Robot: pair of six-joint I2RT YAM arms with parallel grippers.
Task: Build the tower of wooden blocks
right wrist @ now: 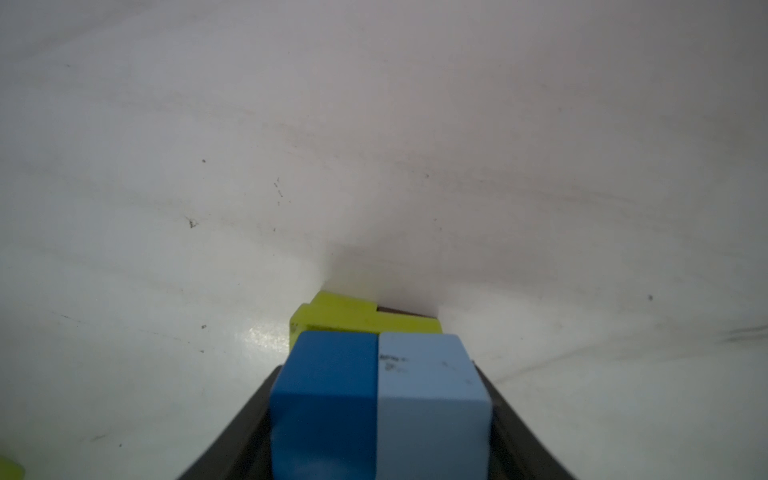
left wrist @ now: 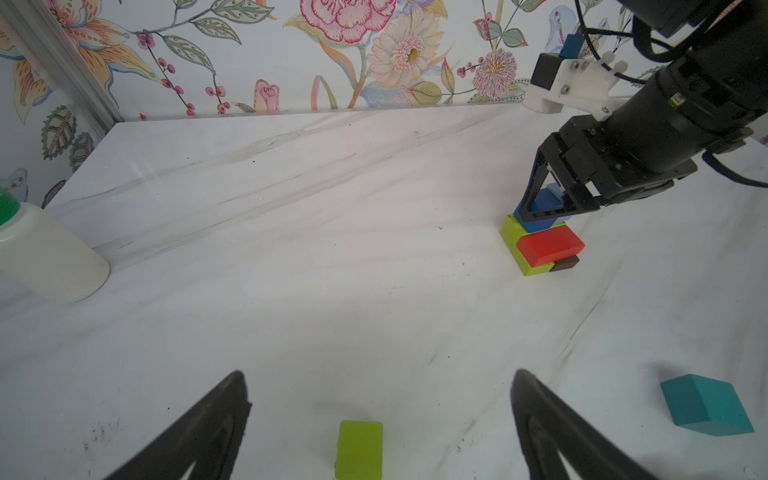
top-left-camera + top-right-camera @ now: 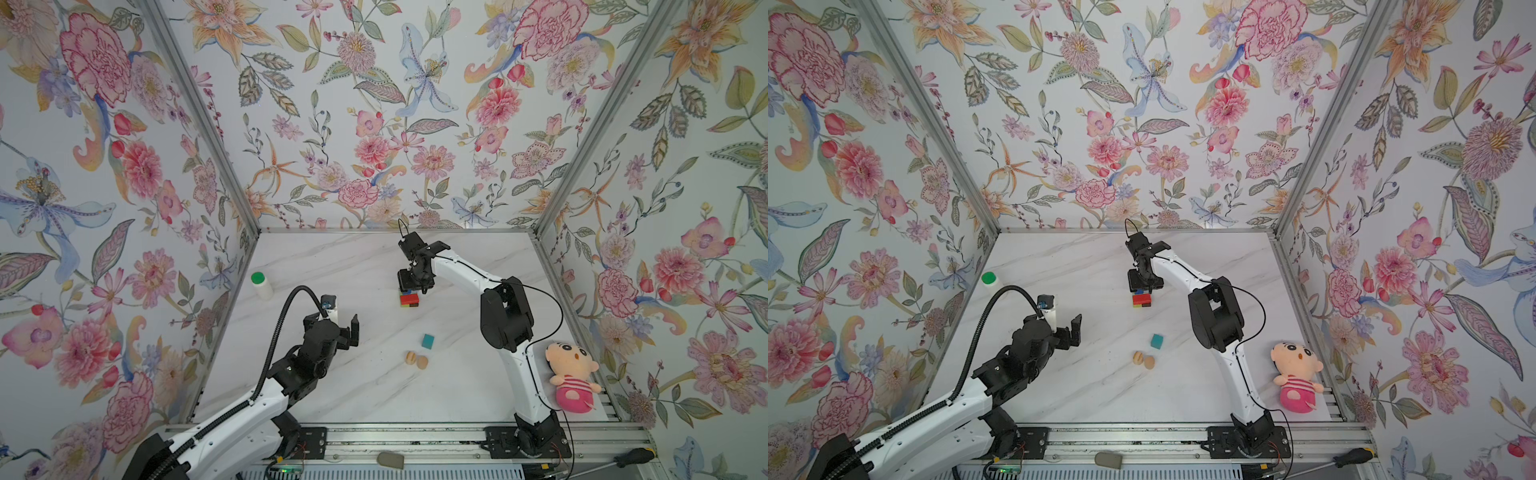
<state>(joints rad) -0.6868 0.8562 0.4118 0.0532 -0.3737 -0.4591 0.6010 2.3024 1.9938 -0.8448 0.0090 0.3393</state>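
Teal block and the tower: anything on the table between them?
Nothing: bare table separates the teal block from the tower in both top views; the left wrist view agrees.

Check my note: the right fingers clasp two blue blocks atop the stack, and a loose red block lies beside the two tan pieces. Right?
No. The loose block beside the tan pieces is teal, not red, as both top views show; the red block sits in the stack. The rest holds.

The left arm (image 3: 249, 411) and right arm (image 3: 461, 268) are clad in white with black joints; the left gripper (image 2: 378, 386) and right gripper (image 2: 544, 205) are black; a ribbed conduit (image 3: 278, 328) is fitted.
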